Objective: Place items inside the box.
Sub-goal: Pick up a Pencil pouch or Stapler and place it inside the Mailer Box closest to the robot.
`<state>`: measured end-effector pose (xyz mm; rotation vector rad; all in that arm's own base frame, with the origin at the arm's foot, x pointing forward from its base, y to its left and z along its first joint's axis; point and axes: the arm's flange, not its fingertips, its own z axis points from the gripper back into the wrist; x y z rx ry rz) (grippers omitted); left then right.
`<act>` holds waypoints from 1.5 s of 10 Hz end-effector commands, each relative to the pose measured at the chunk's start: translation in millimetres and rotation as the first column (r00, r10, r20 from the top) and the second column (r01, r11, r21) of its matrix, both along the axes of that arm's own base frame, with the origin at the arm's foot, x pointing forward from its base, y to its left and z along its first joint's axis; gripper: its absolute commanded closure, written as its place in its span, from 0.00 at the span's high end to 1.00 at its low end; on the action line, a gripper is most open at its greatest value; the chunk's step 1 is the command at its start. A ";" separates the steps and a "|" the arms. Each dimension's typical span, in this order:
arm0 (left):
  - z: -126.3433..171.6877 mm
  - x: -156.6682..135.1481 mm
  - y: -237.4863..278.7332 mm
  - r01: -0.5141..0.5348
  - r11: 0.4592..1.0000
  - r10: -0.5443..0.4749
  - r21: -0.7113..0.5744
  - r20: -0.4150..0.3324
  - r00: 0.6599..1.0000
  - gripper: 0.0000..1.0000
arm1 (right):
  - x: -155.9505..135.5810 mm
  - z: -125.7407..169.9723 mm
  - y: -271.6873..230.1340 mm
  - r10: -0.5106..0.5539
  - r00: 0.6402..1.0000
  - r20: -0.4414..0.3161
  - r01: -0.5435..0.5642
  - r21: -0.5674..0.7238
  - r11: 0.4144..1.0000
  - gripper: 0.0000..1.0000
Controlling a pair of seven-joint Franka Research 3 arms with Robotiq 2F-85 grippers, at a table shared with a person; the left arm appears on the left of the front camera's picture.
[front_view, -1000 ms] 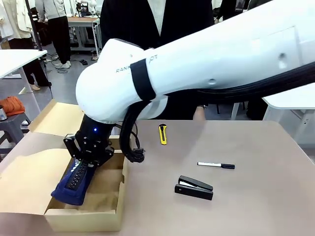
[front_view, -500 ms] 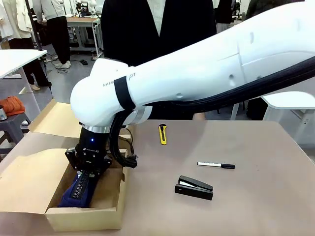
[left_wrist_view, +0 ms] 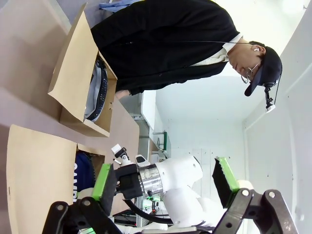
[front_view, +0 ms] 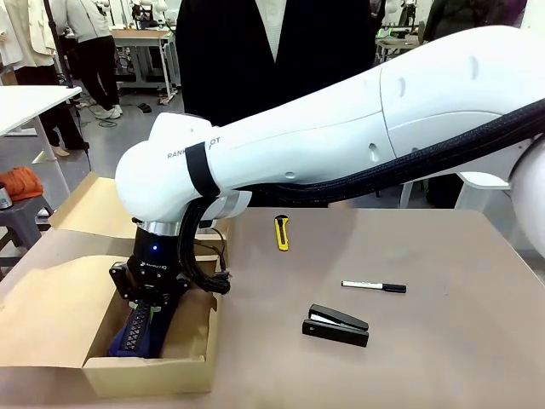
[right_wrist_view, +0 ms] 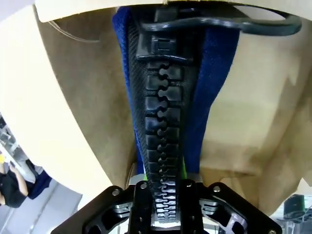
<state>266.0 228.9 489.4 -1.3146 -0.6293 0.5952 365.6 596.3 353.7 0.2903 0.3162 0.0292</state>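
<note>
Pouch (front_view: 132,336), navy blue, lies inside the box (front_view: 145,377) at the near left, its long axis running near to far. Its far end sits directly beneath the right gripper (front_view: 149,308), whose jaws stand narrow, pinching the zip ridge. The left gripper (left_wrist_view: 163,178) is open, empty and well apart.

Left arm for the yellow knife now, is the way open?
Probably not. The right arm stretches across the table, its right gripper down in the box on the navy blue zip pouch, standing between the left side and the yellow utility knife. The left gripper is open, though.
</note>
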 end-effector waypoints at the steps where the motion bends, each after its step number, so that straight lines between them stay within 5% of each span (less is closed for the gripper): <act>1: 1.1 -0.8 -0.7 0.001 1.000 -0.001 -0.005 0.030 1.000 1.00 | 2.1 3.5 5.1 -0.007 1.000 0.010 0.007 -0.043 0.999 0.62; 2: 1.1 -0.8 -0.7 0.001 1.000 -0.001 -0.005 0.030 1.000 1.00 | 2.0 3.2 4.5 -0.008 1.000 0.008 0.009 -0.045 0.999 1.00; 3: 1.1 -0.8 -0.7 0.001 1.000 -0.001 -0.005 0.030 1.000 1.00 | 1.4 3.1 4.8 -0.005 1.000 0.005 0.005 -0.038 0.999 0.76; 4: 1.1 -0.8 -0.7 0.001 1.000 -0.001 -0.005 0.030 1.000 1.00 | 0.6 3.6 4.9 0.000 1.000 0.004 0.000 -0.031 1.000 1.00; 7: 1.1 -0.8 -0.7 0.001 1.000 -0.001 -0.005 0.030 1.000 1.00 | -0.5 20.4 -13.1 0.023 1.000 -0.002 -0.023 0.050 0.998 1.00; 9: 1.1 -0.8 -0.7 0.001 1.000 -0.001 -0.005 0.030 1.000 1.00 | -4.0 54.2 -63.8 0.135 0.991 0.016 -0.136 0.086 0.987 1.00; 12: 1.1 -0.8 -0.7 0.001 1.000 -0.001 -0.005 0.030 1.000 1.00 | -66.1 100.2 -139.6 0.268 0.964 0.004 -0.261 0.233 0.937 1.00; 13: 1.1 -0.8 -0.7 0.001 1.000 -0.001 -0.005 0.030 1.000 1.00 | -1.1 78.8 -77.9 0.177 0.984 0.035 -0.180 0.127 0.975 1.00; 14: 1.1 -0.8 -0.7 0.001 1.000 -0.001 -0.005 0.030 1.000 1.00 | -1.1 78.8 -77.9 0.177 0.984 0.035 -0.180 0.127 0.975 1.00; 15: 1.1 -0.8 -0.7 0.001 1.000 -0.001 -0.005 0.030 1.000 1.00 | -32.2 100.9 -113.2 0.223 0.974 0.039 -0.226 0.164 0.960 1.00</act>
